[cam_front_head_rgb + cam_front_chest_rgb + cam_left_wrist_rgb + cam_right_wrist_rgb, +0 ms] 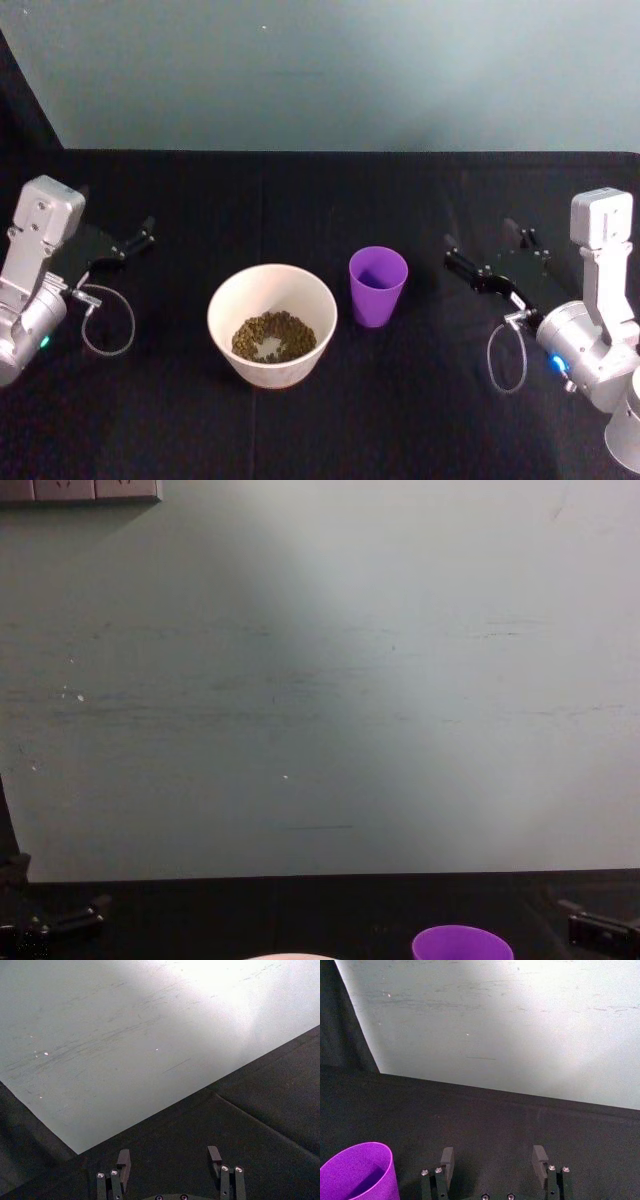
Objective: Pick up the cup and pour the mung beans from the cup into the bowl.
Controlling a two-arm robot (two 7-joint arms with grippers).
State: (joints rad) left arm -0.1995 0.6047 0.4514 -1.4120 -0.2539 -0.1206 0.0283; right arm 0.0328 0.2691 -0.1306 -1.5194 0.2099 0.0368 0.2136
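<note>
The bowl (pixel 272 323) holds mung beans (pixel 274 337); beside it the smooth purple cup (pixel 377 286) stands upright, rim up. Both grippers' jaws gape empty: left gripper (pixel 137 240), right gripper (pixel 484 256).

I'm looking at what reads as a robot test setup in a lab, not a home or kitchen. The counter (pixel 330 420) is draped edge to edge in plain black cloth, with a seam running across it. Behind its far edge stands a bare grey-green wall (pixel 320 680), scuffed and unfurnished, with a strip of wall sockets (pixel 80 490) at its top left corner. A dark curtain (pixel 340 1020) hangs at the left edge. The staging is sparse: one cup (pixel 377 285) and one bowl (pixel 271 323) mid-counter.
</note>
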